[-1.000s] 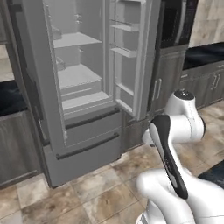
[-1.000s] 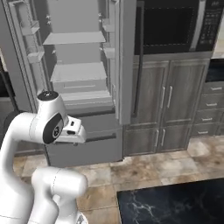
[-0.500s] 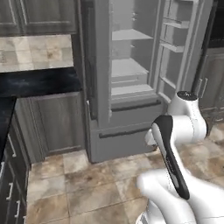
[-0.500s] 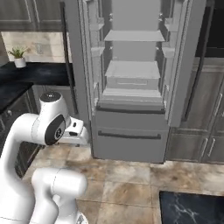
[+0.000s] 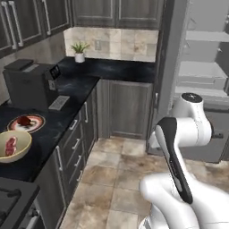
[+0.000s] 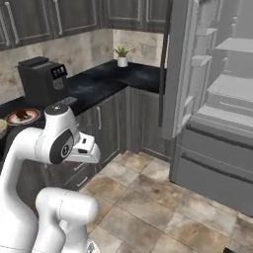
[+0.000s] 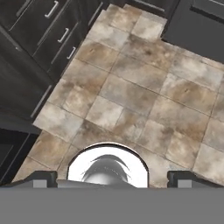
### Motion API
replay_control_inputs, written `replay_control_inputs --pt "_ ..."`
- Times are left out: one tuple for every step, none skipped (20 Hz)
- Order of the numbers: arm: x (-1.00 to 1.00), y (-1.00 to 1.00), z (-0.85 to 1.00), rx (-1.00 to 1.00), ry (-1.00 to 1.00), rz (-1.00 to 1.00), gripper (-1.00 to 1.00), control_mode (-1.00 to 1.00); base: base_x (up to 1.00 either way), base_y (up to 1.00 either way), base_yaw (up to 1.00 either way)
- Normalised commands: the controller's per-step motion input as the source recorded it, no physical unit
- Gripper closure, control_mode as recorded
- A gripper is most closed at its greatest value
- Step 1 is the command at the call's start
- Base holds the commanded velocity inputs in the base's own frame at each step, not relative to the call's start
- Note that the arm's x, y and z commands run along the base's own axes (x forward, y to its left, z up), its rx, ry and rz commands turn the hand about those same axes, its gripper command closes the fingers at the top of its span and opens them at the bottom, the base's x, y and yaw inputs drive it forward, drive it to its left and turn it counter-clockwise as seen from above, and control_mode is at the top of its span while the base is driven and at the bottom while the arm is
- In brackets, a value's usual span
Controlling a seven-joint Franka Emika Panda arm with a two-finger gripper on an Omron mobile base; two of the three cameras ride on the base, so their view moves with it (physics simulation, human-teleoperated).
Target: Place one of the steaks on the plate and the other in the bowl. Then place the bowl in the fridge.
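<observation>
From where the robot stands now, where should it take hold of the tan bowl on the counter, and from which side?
Probably the bowl's near rim, from above, one of the fingers inside and one outside: its smooth, wide wall offers no handle, and the steak lies inside.

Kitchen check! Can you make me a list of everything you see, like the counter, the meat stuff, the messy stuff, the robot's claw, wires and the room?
Surface: black counter along the left wall, above dark cabinets.
Job's things: tan bowl with a pinkish steak inside; patterned plate with a dark steak on it, beside the bowl. Fridge stands open, shelves bare.
Clutter: black coffee machine, potted plant in the corner, a flat grey item near the machine.
Grippers: gripper open, holding nothing, pointing down at the tiled floor.
Cables: nothing seen.
Surroundings: tiled floor, tiled backsplash, dark upper cabinets, stove corner.
</observation>
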Motion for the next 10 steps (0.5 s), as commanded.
replay_control_inputs --pt "0.00 0.00 0.00 0.00 0.00 0.00 -1.00 1.00 0.00 0.41 0.44" --pt "0.00 0.00 0.00 0.00 0.00 0.00 -1.00 1.00 0.00 0.24 0.24" --pt "0.00 0.00 0.00 0.00 0.00 0.00 -1.00 1.00 0.00 0.19 0.23" --pt "0.00 0.00 0.00 0.00 0.00 0.00 -1.00 1.00 0.21 0.15 0.35" --pt "0.00 0.00 0.00 0.00 0.00 0.00 -1.00 1.00 0.06 0.38 0.40" --pt "0.00 0.00 0.00 0.00 0.00 0.00 -1.00 1.00 0.15 0.86 0.42" --pt "0.00 0.00 0.00 0.00 0.00 0.00 -1.00 1.00 0.24 0.83 0.43" --pt "0.00 0.00 0.00 0.00 0.00 0.00 -1.00 1.00 0.34 0.71 0.45" --pt "0.00 0.00 0.00 0.00 0.00 0.00 -1.00 1.00 0.52 0.55 0.49" --pt "0.00 0.00 0.00 0.00 0.00 0.00 -1.00 1.00 0.54 0.34 0.53"
